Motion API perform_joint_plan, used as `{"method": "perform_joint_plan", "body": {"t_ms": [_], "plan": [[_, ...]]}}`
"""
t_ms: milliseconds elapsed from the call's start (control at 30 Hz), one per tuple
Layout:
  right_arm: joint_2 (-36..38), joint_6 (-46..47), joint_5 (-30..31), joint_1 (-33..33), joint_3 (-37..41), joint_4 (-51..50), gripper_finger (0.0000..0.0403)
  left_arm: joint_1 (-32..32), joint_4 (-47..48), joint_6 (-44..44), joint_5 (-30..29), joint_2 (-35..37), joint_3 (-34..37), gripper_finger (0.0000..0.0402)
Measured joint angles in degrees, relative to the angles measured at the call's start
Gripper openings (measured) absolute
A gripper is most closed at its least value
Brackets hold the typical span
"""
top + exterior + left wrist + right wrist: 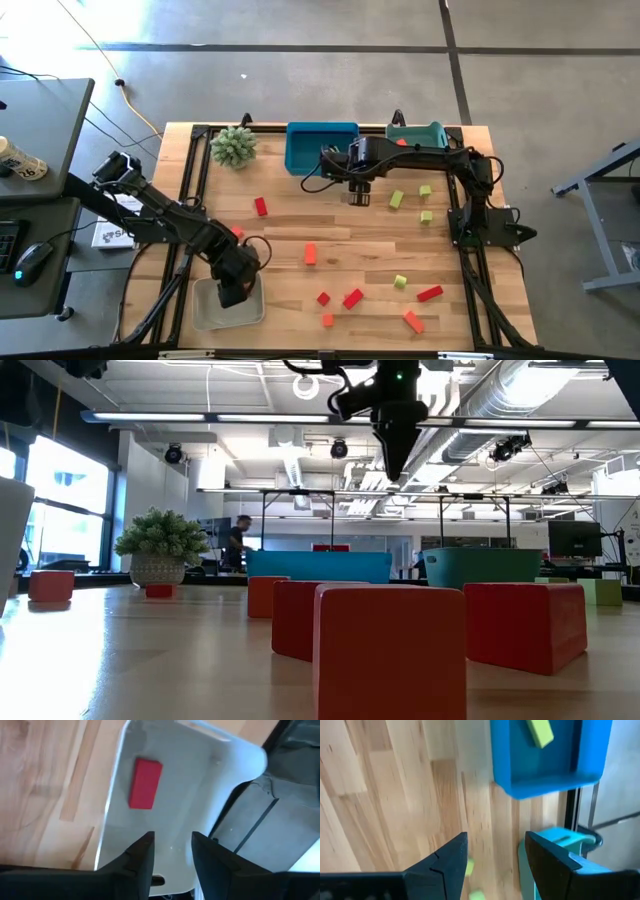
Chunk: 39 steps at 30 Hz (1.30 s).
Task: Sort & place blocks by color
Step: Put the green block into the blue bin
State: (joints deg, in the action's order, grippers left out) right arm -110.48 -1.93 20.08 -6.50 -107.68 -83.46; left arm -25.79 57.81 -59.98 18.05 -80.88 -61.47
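Red, orange and yellow-green blocks lie scattered on the wooden table, among them a red bar and a yellow-green cube. A red block lies flat in the white tray at the near left. My left gripper hangs open just above that tray with nothing between its fingers. My right gripper stands open above bare table in front of the blue tray. One yellow-green block lies in that tray.
A teal tray stands beside the blue tray at the far edge, and a spiky green plant at the far left. A black frame runs along the table's sides. Red blocks sit close to the low camera.
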Motion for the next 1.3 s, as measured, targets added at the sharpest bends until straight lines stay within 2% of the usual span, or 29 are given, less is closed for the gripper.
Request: {"method": "perform_joint_plan", "body": {"t_ms": [233, 367, 600, 800, 1067, 1300], "plan": [[0.0, 0.7, -0.1, -0.7, 0.9, -3.5, 0.0185, 3.5, -0.4, 0.8, -0.4, 0.2, -4.8, 0.0121], [0.0, 0.7, -1.3, -2.1, 3.0, -3.3, 0.0185, 5.9, -0.4, 3.5, -2.9, 0.2, -8.6, 0.0122], [0.0, 3.3, -1.2, -5.8, 11.5, -3.1, 0.0185, 14.4, -0.3, 14.1, -11.8, 0.2, -12.2, 0.0122], [0.6, 7.3, -1.7, -9.2, 18.9, -3.8, 0.0185, 24.3, -0.4, 26.1, -15.4, 0.2, -13.3, 0.0122], [6.9, 15.9, -3.8, -12.4, 28.5, -2.6, 0.0185, 36.2, -1.9, 35.1, -18.8, 0.2, -13.3, 0.0122], [15.5, 27.9, -7.7, -13.8, 35.4, 1.5, 0.0185, 42.3, -4.4, 41.6, -18.9, 0.2, -13.3, 0.0122]]}}
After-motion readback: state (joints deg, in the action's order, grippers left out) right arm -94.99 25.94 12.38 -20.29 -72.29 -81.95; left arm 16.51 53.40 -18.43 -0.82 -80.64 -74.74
